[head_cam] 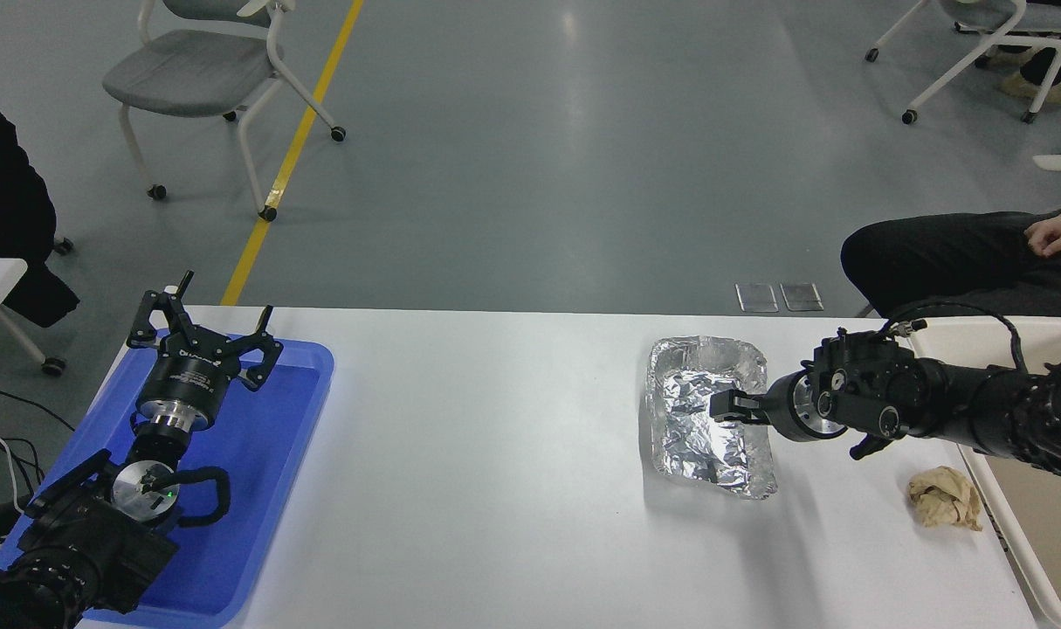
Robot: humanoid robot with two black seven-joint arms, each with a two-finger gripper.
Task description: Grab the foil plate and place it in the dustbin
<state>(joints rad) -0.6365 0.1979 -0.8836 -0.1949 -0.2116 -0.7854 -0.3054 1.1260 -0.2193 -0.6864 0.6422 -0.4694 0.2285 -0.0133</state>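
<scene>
The foil plate (706,428), a crinkled silver tray, lies on the white table (495,454) right of centre. My right gripper (729,407) comes in low from the right and sits over the plate's right half, just inside its right rim; it looks open and holds nothing. The dustbin (1054,326), a large beige bin with a pale rim, stands at the table's right edge, partly behind my right arm. My left gripper (203,330) is parked open over the blue tray at the lower left.
A crumpled brown paper ball (945,496) lies between the plate and the dustbin. A blue tray (277,437) is at the left. A person's leg (932,253) and hand (1054,234) are behind the dustbin; another person (6,201) stands far left.
</scene>
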